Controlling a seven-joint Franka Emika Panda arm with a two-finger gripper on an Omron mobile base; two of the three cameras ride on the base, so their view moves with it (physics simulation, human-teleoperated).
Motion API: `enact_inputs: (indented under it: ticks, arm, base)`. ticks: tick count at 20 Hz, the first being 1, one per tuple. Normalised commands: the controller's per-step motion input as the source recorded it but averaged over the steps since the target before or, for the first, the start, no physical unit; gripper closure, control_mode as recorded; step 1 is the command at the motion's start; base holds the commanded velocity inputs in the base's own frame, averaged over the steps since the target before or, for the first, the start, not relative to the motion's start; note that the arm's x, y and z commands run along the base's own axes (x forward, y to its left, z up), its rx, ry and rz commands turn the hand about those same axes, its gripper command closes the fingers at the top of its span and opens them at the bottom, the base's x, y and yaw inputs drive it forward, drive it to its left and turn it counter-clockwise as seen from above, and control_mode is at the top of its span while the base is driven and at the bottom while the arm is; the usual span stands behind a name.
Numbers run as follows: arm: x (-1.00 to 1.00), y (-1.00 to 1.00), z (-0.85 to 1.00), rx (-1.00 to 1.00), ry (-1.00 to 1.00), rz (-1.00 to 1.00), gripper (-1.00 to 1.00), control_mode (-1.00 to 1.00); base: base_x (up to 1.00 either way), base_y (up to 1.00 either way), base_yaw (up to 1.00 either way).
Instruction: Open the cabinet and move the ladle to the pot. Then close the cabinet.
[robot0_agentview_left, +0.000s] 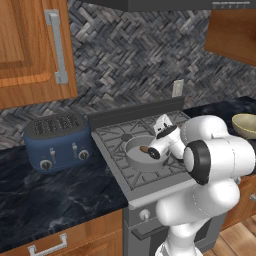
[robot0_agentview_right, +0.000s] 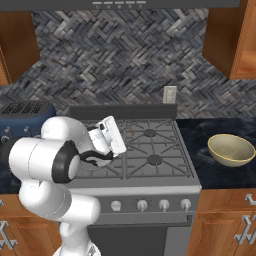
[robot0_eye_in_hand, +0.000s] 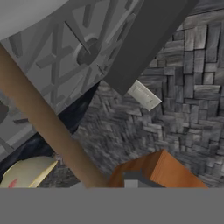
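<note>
The arm reaches forward over the stove, and the end effector hangs low above the pot, which sits on the stove's front left burner. A short brown piece, the ladle, pokes out from behind the arm's wrist, just over the pot's hollow. In the hand view the ladle crosses the picture as a long brown bar running diagonally, very close to the camera, with the stove grate behind it. The fingers are hidden, so I cannot tell whether the end effector is clamped on the ladle or has parted from it.

The cabinet hangs at the upper right of the stove; its door seems swung outward, with paler wood showing at the frame edge beside it. A second wall cabinet, at the upper left, is closed and carries a long silver bar handle.

A blue toaster stands on the dark surface left of the stove. A yellowish bowl rests on the surface to the right, well apart from the pot.
</note>
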Motion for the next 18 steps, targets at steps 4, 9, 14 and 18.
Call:
enact_inputs:
  ticks: [4,9,14,18]
  arm:
    - [0.00,0.00,0.00,0.00,0.00,0.00,-1.00,-1.00]
    - [-0.13,-0.02,0.13,0.00,-0.03,0.00,-1.00,-1.00]
    - [-0.26,0.00,0.42,0.00,-0.09,-0.01,-1.00,-1.00]
    - [-0.34,0.00,0.57,0.00,-0.07,-0.05,-1.00,-1.00]
  base:
    - [0.00,0.00,0.00]
    - [0.00,0.00,0.00]
    - [0.00,0.00,0.00]
    - [0.00,0.00,0.00]
